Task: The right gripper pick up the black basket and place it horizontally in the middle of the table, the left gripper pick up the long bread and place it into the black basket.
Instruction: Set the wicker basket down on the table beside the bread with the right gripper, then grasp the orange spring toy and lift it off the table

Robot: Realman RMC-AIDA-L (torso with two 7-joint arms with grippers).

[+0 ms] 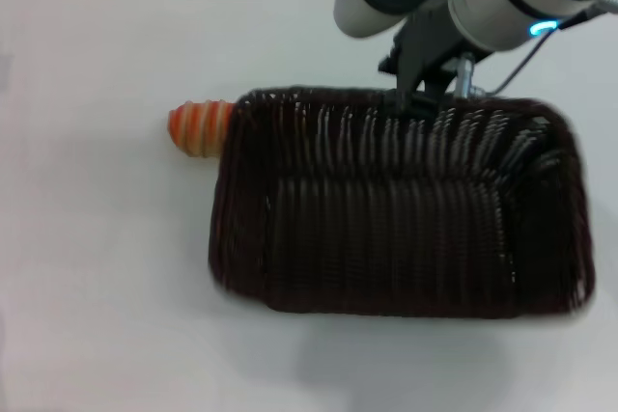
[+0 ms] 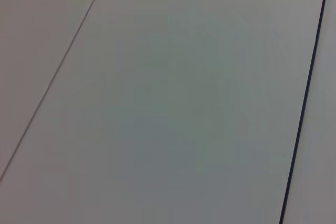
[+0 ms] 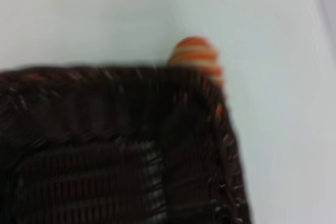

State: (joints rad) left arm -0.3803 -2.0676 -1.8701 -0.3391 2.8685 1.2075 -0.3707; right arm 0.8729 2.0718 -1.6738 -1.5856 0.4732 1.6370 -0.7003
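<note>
The large rectangular dark brown-black woven wicker basket [image 1: 401, 209] is held at the middle of its far rim by the right gripper [image 1: 425, 98], the black gripper on the bulky white-and-grey arm with the blue-lit ring. The jaws appear clamped over the braided rim, though the fingertips themselves are hidden by the weave. The basket lies lengthwise across the view, extending from the gripper toward the robot; whether its base rests on the surface or hangs just above it cannot be told.

Beyond the basket's end corner, on the robot's left of the gripper, the small oblong tan loaf with orange-and-cream stripes [image 1: 200, 128] is seen touching or partly tucked behind the basket wall; in the right wrist view only its rounded end [image 3: 197, 59] shows above the rim.

A likely risk is judged to be the loaf being pushed or rolled if the basket is shifted further toward it, or pinned where it is awkward to grasp. A one-sided grip could also let the basket tilt.

The plain flat white tabletop [image 1: 97, 267] is bare elsewhere. The left gripper is not in view; its wrist view shows only a pale surface crossed by thin dark lines [image 2: 310, 77].
</note>
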